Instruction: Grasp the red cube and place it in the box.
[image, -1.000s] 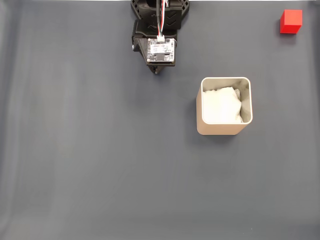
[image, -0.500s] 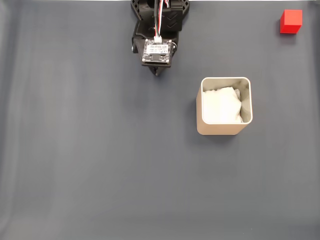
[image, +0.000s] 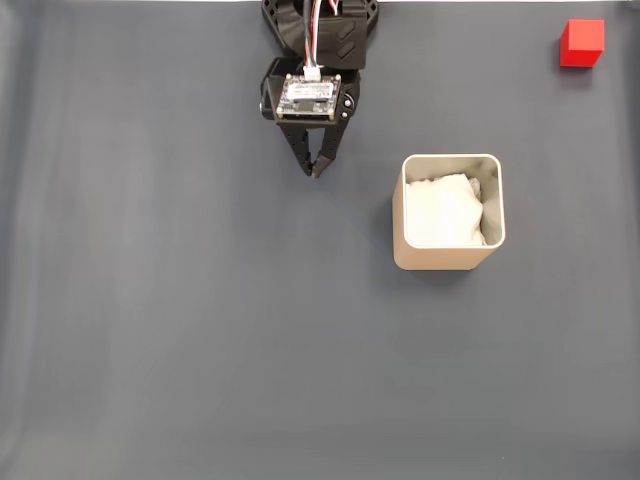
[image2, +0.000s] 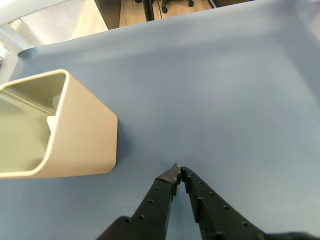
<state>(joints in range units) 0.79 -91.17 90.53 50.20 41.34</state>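
The gripper (image: 316, 172) sits near the top centre of the fixed view, its two black fingers drawn together to a point with nothing between them; in the wrist view the fingertips (image2: 175, 172) meet just above the grey-blue mat (image2: 225, 100). The box (image: 404, 245) stands to the lower right of the gripper in the fixed view, a little apart from it, upright, with white padding (image: 445, 210) inside. In the wrist view the box (image2: 82, 135) lies at the left edge, up and left of the fingertips. The red cube (image: 581, 43) rests in the far upper right corner of the fixed view, well apart from the gripper and from the box.
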